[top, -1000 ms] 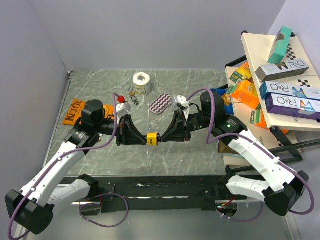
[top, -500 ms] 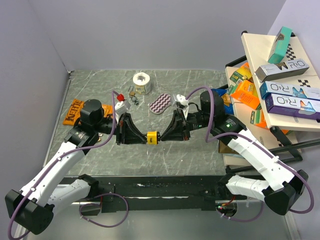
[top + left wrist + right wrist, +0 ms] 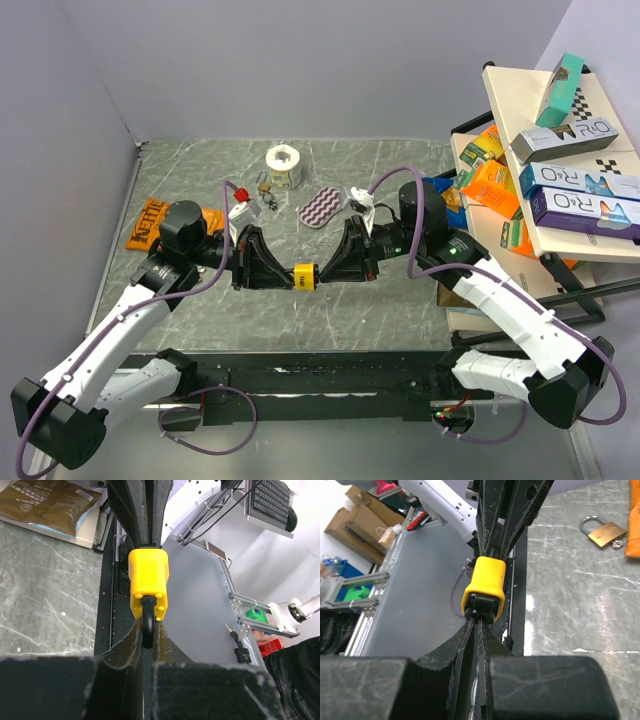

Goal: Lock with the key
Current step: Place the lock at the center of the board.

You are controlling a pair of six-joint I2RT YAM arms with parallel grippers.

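Observation:
A yellow padlock (image 3: pixel 305 277) hangs above the table's middle, held between both grippers. My left gripper (image 3: pixel 283 276) is shut on its black shackle (image 3: pixel 148 624); the yellow body (image 3: pixel 148 582) points away from it. My right gripper (image 3: pixel 327 275) is shut on the black key head (image 3: pixel 483 611), which sits in the lock's bottom face (image 3: pixel 485 586). The key blade is hidden inside the lock.
A brass padlock (image 3: pixel 265 187) with keys lies at the back; another is in the right wrist view (image 3: pixel 602 531). A white tape roll (image 3: pixel 284 163), a striped pouch (image 3: pixel 320 208) and an orange snack bag (image 3: pixel 150 222) lie nearby. A rack of boxes (image 3: pixel 560 150) stands at right.
The right wrist has turned a little while gripping the key; its cable has shifted. The lock stays between both grippers in the same place.

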